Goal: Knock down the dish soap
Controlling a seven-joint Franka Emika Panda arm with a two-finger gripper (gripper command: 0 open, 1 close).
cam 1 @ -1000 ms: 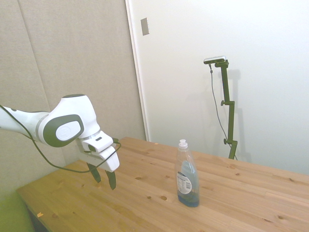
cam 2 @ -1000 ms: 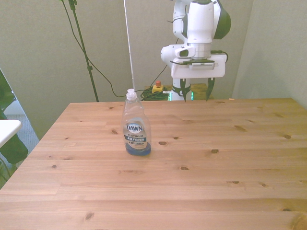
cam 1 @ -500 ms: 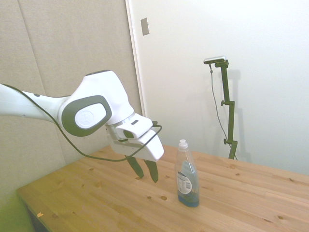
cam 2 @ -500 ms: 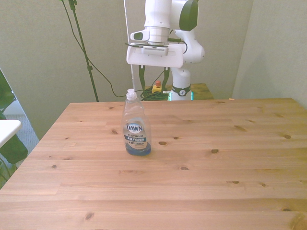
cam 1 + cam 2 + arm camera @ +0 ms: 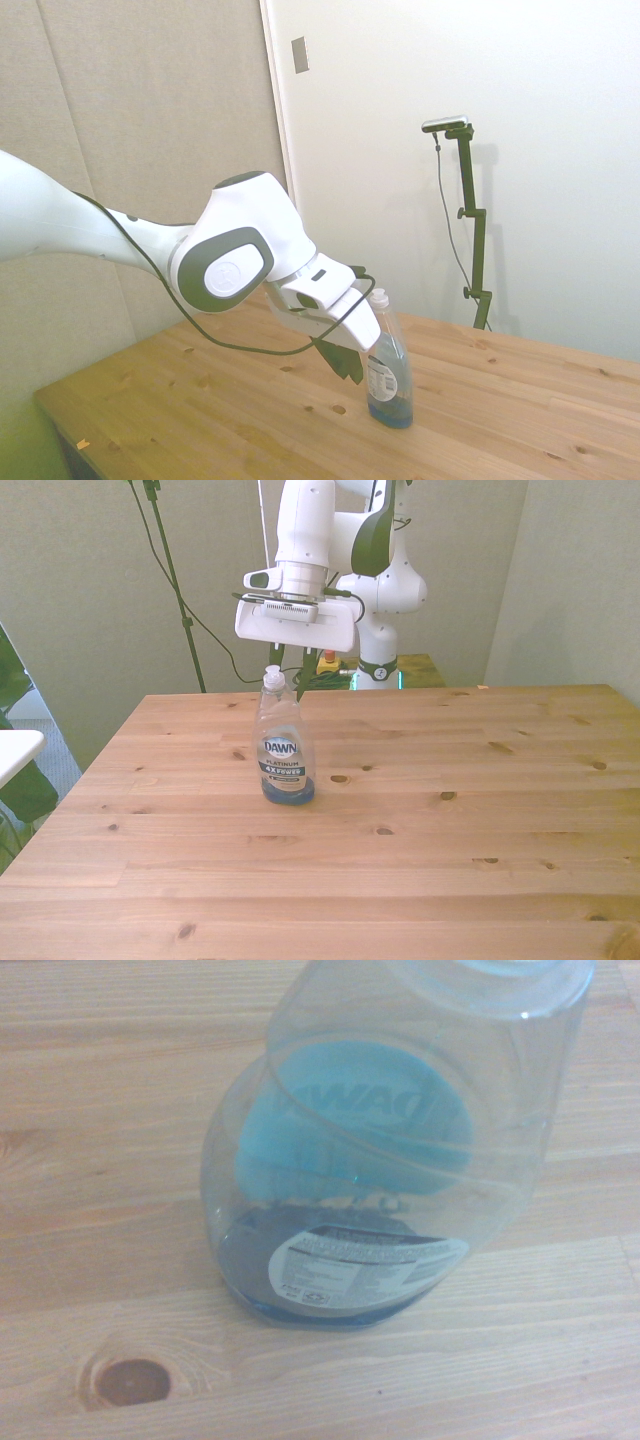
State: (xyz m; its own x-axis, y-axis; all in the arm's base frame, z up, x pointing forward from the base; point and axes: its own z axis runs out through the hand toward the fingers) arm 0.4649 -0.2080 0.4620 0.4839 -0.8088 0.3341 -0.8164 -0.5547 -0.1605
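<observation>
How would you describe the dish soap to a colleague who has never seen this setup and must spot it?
Look at the wooden table: the dish soap stands upright toward the front view's left, below the white arm's gripper. It is a slim clear bottle with a white cap, a blue-white label and a little blue liquid at the bottom.

The arm (image 5: 90, 235) is glossy white, built of rounded segments, with a dark grey oval cap (image 5: 222, 283) on the side of its bulbous wrist joint. A thin black cable (image 5: 215, 340) droops in a loop under that joint and runs to a flat white block, from which the gripper (image 5: 345, 362) hangs with dark fingers. Below the block, the white base (image 5: 378, 665) wears a dark band with a green light.
</observation>
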